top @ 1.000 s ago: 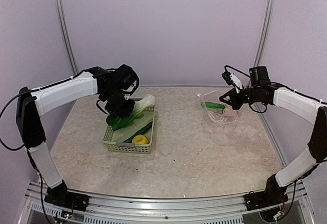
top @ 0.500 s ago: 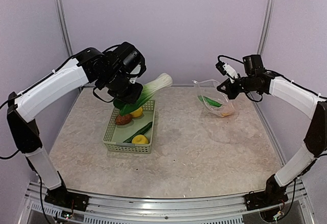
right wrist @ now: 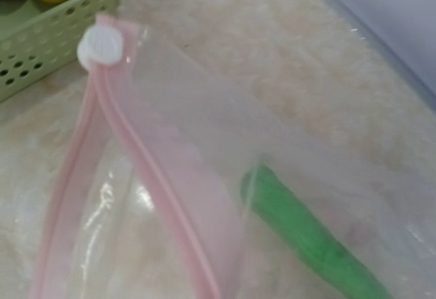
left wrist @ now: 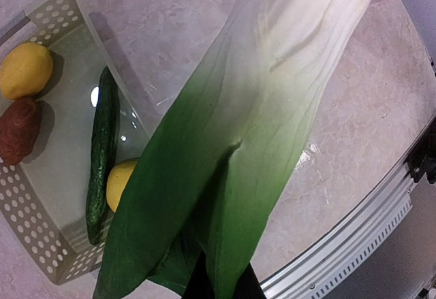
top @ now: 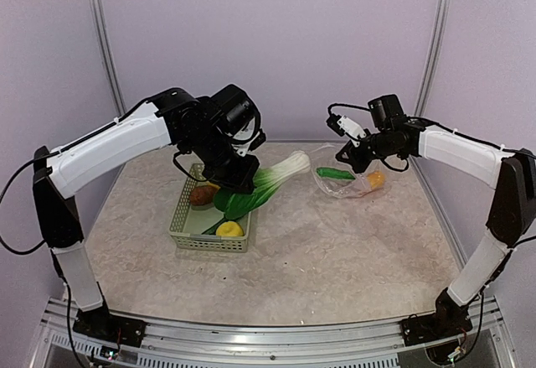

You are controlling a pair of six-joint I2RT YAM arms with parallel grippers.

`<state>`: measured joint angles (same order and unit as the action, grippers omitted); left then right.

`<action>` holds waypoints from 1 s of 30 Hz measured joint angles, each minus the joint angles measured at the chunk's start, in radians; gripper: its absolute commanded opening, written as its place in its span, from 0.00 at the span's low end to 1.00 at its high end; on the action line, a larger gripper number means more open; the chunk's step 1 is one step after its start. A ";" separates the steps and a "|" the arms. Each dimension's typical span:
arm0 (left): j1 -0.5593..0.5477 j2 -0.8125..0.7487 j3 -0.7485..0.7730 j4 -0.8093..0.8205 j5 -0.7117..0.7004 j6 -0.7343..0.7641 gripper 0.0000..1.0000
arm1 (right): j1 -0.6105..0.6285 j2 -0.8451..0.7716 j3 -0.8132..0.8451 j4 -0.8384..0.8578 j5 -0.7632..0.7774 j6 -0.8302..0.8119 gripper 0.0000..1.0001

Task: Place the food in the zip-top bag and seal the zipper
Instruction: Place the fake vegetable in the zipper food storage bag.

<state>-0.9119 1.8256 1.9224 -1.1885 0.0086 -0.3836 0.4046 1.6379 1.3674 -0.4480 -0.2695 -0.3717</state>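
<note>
So we're mid-transfer here. Our left gripper (top: 238,178) is clenched on the dark green end of the leafy piece (top: 274,184) and holds it in the air just past the basket (top: 198,236). The white stalk end points toward 2 o'clock, at the zip-top bag (top: 342,185). The bag sits around 2 o'clock on the desk (top: 335,255), and there's a green piece (top: 334,173) and an orange piece (top: 377,180) already inside it.

Our right gripper (top: 350,153) looks clamped on the bag's upper mouth edge and is holding it up. That said, the wrist view doesn't show our own fingers, so that's a read from the overhead shot. From that wrist view the zipper (right wrist: 146,176) is a pinkish strip with a white slider (right wrist: 99,45) at one end. The two lips are apart, so the mouth is open.

A lemon (top: 229,230), a brown piece (top: 201,194) and a cucumber (left wrist: 102,152) sit in the basket, so we reckon we're nowhere near sealing yet.

Next up, we think the stalk end has to go in first through that gap. It's a long piece and the bag is floppy, so the mouth needs to be held wide.
</note>
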 measured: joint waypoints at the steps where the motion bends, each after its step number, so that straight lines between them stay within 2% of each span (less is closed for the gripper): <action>1: 0.000 0.010 0.000 0.009 0.021 -0.006 0.00 | 0.010 0.005 0.000 -0.003 0.004 0.000 0.00; 10: 0.017 0.076 0.001 0.132 0.246 -0.085 0.00 | 0.077 0.010 0.018 -0.019 0.032 0.003 0.00; 19: 0.090 0.194 0.023 0.206 0.459 -0.205 0.00 | 0.119 0.009 0.018 -0.025 0.087 0.010 0.00; 30: 0.118 0.245 0.066 0.249 0.564 -0.289 0.00 | 0.123 -0.002 0.019 -0.025 0.158 0.022 0.00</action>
<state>-0.7937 2.0708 1.9881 -0.9398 0.5724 -0.6727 0.5274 1.6360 1.3861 -0.4732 -0.1120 -0.3500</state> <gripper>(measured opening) 0.032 0.003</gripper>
